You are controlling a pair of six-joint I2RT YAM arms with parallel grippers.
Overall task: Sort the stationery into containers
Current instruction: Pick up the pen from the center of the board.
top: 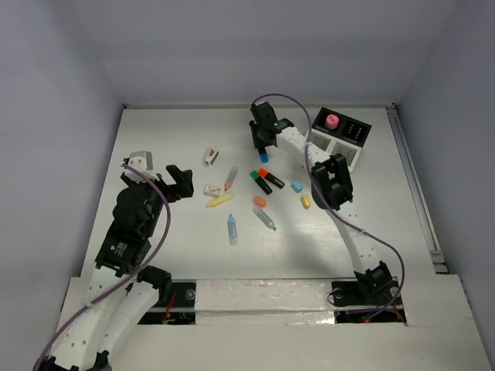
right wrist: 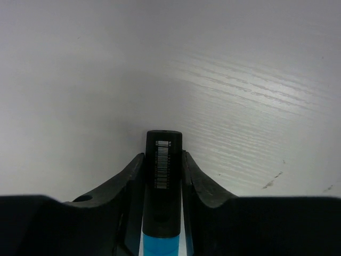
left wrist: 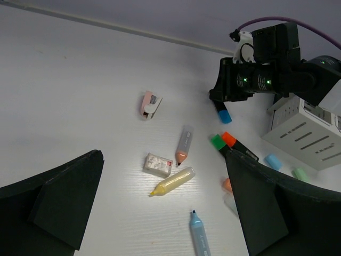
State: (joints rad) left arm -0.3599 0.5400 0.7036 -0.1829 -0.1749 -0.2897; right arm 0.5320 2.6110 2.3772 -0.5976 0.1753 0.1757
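Highlighter [right wrist: 163, 208], black barrel with blue cap, clamped in my right pincer [right wrist: 162, 160] at twelve o'clock on the white tabletop [top: 170, 255]; my left pincer [top: 158, 170], nine o'clock, stands apart.

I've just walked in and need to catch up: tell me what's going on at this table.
Two robot arms are sorting stationery. The right gripper is shut on a black highlighter with a blue cap, at the far side near the containers. The left gripper hangs open on the left, holding nothing. A pink-capped bottle is already in the containers; a yellow pen, a blue pen and other pieces lie loose on the table.
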